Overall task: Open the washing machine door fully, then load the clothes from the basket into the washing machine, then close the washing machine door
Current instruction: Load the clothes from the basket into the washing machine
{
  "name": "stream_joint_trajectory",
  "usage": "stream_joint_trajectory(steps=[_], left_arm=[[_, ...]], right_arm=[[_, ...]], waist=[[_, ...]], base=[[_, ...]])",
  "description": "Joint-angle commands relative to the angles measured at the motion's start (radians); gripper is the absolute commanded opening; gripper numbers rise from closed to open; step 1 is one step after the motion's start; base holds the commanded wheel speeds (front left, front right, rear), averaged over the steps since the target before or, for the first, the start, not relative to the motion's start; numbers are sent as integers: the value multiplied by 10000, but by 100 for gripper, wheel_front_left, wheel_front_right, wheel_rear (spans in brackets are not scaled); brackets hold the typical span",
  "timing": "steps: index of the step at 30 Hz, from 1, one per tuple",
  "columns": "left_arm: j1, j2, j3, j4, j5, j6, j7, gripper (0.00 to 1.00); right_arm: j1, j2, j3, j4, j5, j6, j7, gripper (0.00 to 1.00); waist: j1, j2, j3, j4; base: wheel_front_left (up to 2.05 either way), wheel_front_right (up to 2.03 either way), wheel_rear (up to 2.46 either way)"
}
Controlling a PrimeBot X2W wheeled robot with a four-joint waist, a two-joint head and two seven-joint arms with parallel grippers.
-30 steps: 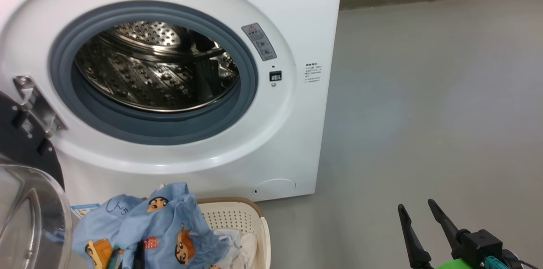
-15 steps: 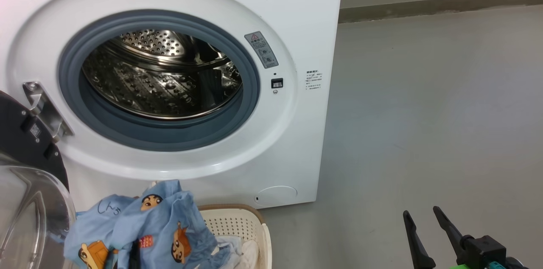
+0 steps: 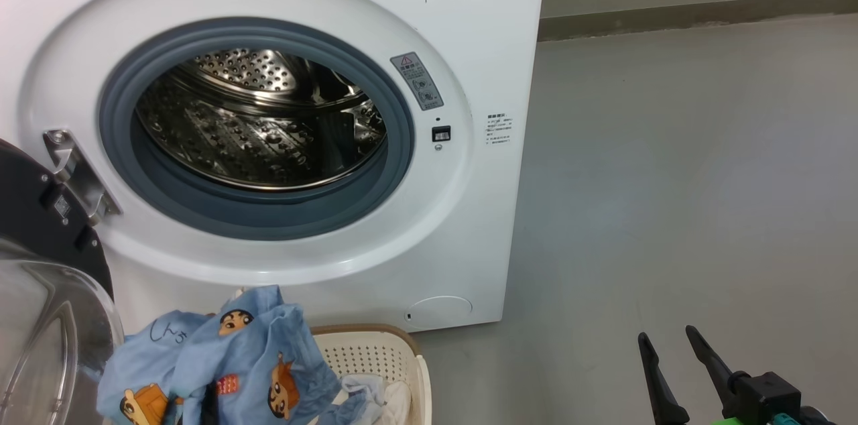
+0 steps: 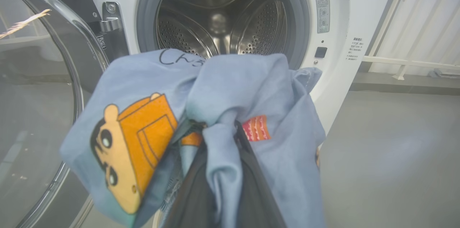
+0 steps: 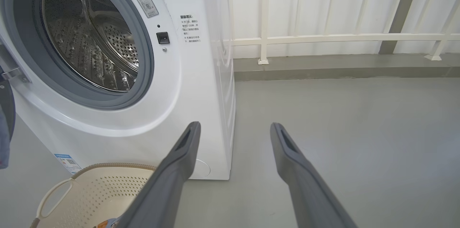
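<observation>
1. While the head view looks down at the washing machine (image 3: 469,29), the door (image 3: 40,318) stands swung open at the machine's left, its clear glass bowl turned outward. The steel drum (image 3: 261,123) shows through the grey-blue gasket (image 3: 268,217). The clothes (image 3: 228,358) hang as a blue printed bundle before the machine's lower front, below the opening. They hang over the left end of the basket (image 3: 375,351), which sits on the floor (image 3: 670,177) just in front of the machine. Some white cloth (image 3: 395,398) lies in the basket. The right gripper (image 3: 667,334) is well off to the machine's right, over the floor, fingers spread wide.
2. Seen from the left wrist view, the left gripper (image 4: 212,131) is pinched narrow on a fold of the clothes. Its dark fingers (image 4: 251,192) are half buried in the blue fabric. The bundle hangs in front of the lower edge of the machine's opening, with the door's glass at the machine's left.
3. Seen from the right wrist view, the right gripper's fingers stand wide apart, pointing toward the machine's lower right corner. The basket sits before the machine's front, beneath a small blue label (image 5: 66,159). A white railing (image 5: 323,37) runs behind the machine's right side.
</observation>
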Motion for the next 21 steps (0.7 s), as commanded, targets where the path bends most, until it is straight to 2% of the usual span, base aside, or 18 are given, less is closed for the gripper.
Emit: stream_joint_trajectory(steps=[1, 21], left_arm=[[-246, -3, 391, -297, 157, -25, -66, 0], [-193, -95, 444, -219, 190, -147, -66, 0]], right_arm=[[-154, -86, 205, -243, -67, 16, -48, 100], [-182, -58, 276, -222, -2, 16, -48, 100]], waist=[[0, 0, -4, 10], [0, 0, 8, -35]], base=[[0, 0, 0], [0, 0, 0]])
